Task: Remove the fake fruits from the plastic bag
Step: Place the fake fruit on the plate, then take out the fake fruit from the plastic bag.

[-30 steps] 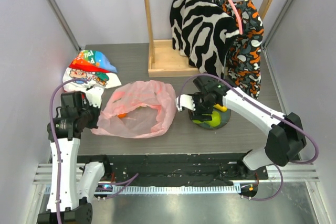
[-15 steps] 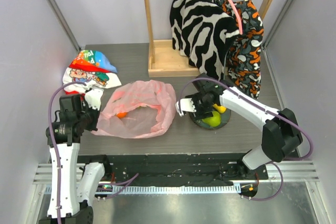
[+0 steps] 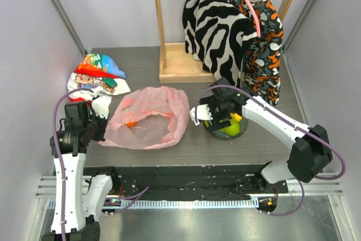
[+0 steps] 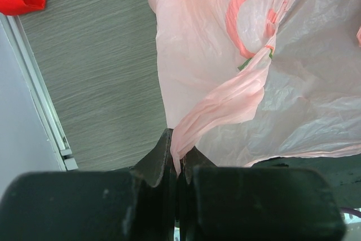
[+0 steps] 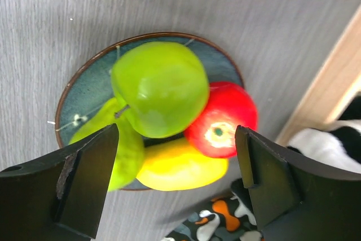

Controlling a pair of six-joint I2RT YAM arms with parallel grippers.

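- left gripper [image 4: 177, 165] clamped on the plastic bag [image 4: 271, 83] at its near left edge
- right gripper [image 5: 176, 139], jaws apart, above the green apple [image 5: 159, 88] on the plate [image 5: 84, 91]

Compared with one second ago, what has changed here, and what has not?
The right gripper, fingers open, shifted slightly away from the near edge above the plate. The left gripper eased back a little, fingers shut on the plastic bag. Bag and fake fruits stayed put.

1. You see the left arm [image 3: 63, 184] and the right arm [image 3: 271, 118] built of white links with black joints.
2. You find a purple-grey cable [image 3: 54, 119] looping along each.
3. Your end effector fingers [image 5: 84, 179] are matte black, blocky.
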